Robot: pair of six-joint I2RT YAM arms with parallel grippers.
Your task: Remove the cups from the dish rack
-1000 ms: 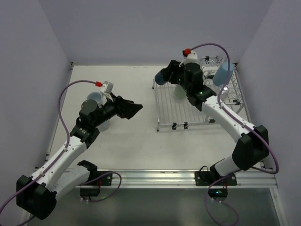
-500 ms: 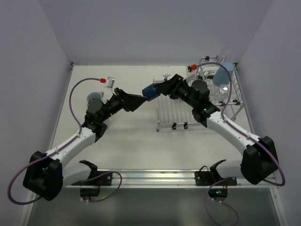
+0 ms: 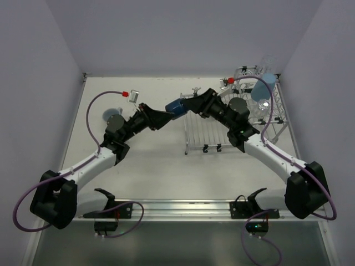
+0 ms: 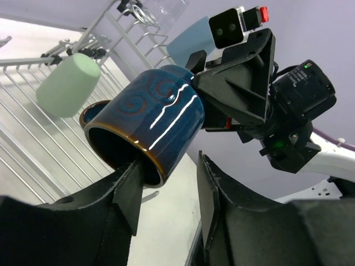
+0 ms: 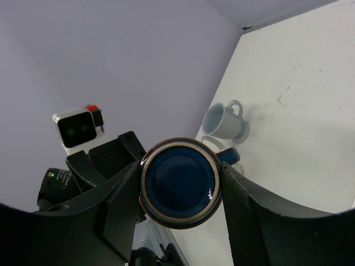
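Left hand (image 3: 161, 117): jaws parted astride the rim of the dark blue mug (image 3: 176, 106), not yet clamped, apparently to receive it. Mug: clenched at its base by right hand (image 3: 191, 103), held above desk (image 3: 150, 160) at the left edge of the dish rack (image 3: 213, 133) for handover.

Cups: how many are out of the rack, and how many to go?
Done: two pale cups stand on the table. In hand: the right pincer holds the dark blue mug out to the open left pincer. Left in the dish rack: green tumbler, light blue tumbler, two clear glasses.
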